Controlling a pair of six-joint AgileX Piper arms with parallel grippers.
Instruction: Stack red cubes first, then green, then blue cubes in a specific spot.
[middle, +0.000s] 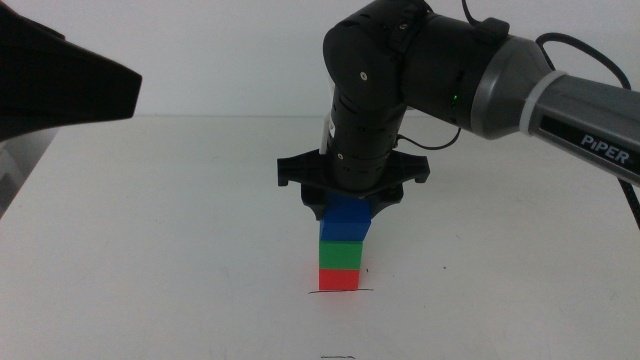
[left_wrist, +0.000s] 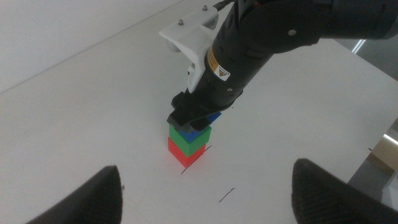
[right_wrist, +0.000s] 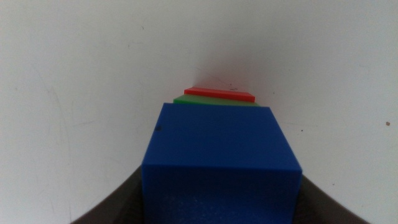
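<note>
1. Three cubes stand in one column on the white table: red cube at the bottom, green cube on it, blue cube on top.
2. Red cube rests on the black pen stroke, whose ends show just beside its base.
3. Right gripper comes straight down over the column, its jaws clenched on either side of the blue cube, which sits on the green one.
4. From the right wrist, the blue cube fills the space between the jaws, with thin edges of green and red showing past it.
5. Left gripper waits well apart from the stack, jaws spread wide and holding nothing.
6. Second short pen stroke lies near the stack.
</note>
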